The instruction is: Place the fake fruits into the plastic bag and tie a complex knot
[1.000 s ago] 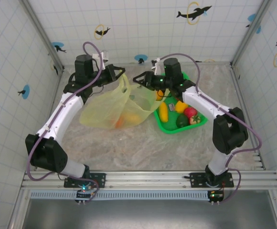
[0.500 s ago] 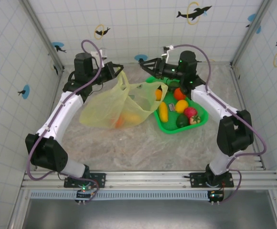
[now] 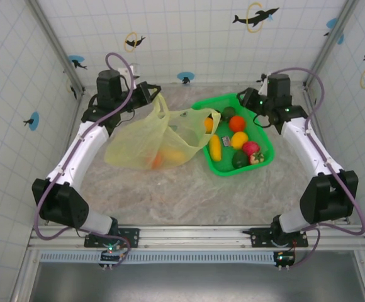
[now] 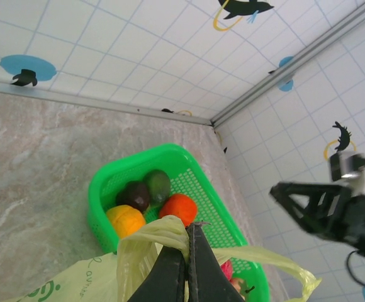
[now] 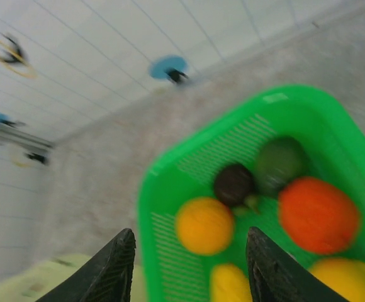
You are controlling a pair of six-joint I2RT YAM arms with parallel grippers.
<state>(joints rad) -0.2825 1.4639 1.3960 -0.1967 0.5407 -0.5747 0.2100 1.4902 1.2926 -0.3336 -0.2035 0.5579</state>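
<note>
Handle of the plastic bag (image 3: 146, 143) sits pinched in the fully closed left gripper (image 4: 189, 234) — right gripper (image 5: 190, 238) hangs half-open, empty, above fake fruits (image 3: 237, 123) in the green basket (image 3: 209, 165).

Plastic bag (image 3: 141, 143): thin translucent film, crinkled, slight sheen. Fake fruits (image 3: 236, 124): glossy smooth plastic. Basket (image 5: 201, 157): green moulded plastic, perforated sides, smooth rim. Tabletop (image 3: 189, 192): matt, marble-look pattern. Walls (image 3: 189, 38): smooth white tiled panels.

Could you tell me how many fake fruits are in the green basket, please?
9. Far end: green, dark brown, orange, orange-red. Near end: long yellow, yellow-orange, red, dark green, red-and-green. More may be hidden beneath.
</note>
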